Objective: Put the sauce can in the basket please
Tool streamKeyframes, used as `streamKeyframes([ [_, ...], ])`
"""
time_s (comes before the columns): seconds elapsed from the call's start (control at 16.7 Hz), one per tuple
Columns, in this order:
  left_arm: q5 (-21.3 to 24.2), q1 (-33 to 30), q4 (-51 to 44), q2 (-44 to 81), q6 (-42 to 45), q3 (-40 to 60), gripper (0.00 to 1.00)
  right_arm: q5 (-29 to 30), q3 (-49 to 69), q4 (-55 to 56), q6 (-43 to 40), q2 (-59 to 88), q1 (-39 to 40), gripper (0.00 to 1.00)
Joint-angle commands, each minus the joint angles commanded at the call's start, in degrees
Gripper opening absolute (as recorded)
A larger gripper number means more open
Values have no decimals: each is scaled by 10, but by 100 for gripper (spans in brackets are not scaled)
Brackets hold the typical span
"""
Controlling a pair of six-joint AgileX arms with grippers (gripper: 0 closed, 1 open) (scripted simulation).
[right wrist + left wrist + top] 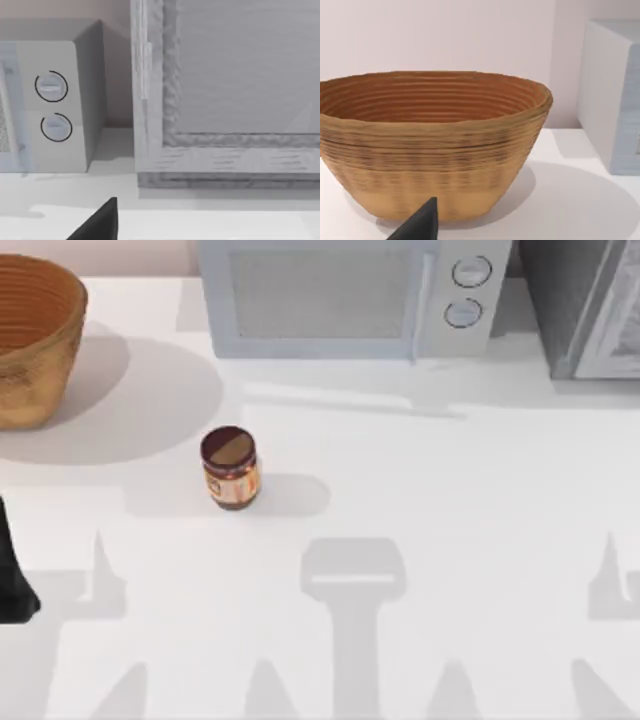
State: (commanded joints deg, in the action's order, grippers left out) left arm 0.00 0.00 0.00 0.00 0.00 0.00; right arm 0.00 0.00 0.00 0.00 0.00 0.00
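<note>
Left arm: a dark part of it shows at the table's left edge in the top view, well short of the sauce can.
Left gripper: one dark fingertip shows in the left wrist view, in front of the basket's base; I cannot tell how far the jaws stand apart, and nothing is seen in their hold.
Basket: round woven wicker, tan-orange, ribbed sides, wide mouth, upright at the far left corner of the table; its inside looks bare in the left wrist view.
Sauce can: upright on the table, left of centre, right of and nearer than the basket, well apart from it, outside it.
Microwave: pale grey, at the back centre, two round dials on its right side.
Grey cabinet: back right corner, just beside the microwave.
Right gripper: one dark fingertip shows in the right wrist view, facing the microwave's dials and the cabinet front; jaw opening cannot be told.
</note>
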Motion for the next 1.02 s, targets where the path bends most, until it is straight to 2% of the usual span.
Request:
streamKeyframes([
  [0.24,12,-1,8,16,2,7,100,0,0,0,0,0,0,100],
  [0.42,58,-3,38,82,8,34,100,0,0,0,0,0,0,100],
  [0.72,192,0,128,287,29,112,100,0,0,0,0,0,0,100],
  [1.02,371,11,253,568,62,217,100,0,0,0,0,0,0,100],
])
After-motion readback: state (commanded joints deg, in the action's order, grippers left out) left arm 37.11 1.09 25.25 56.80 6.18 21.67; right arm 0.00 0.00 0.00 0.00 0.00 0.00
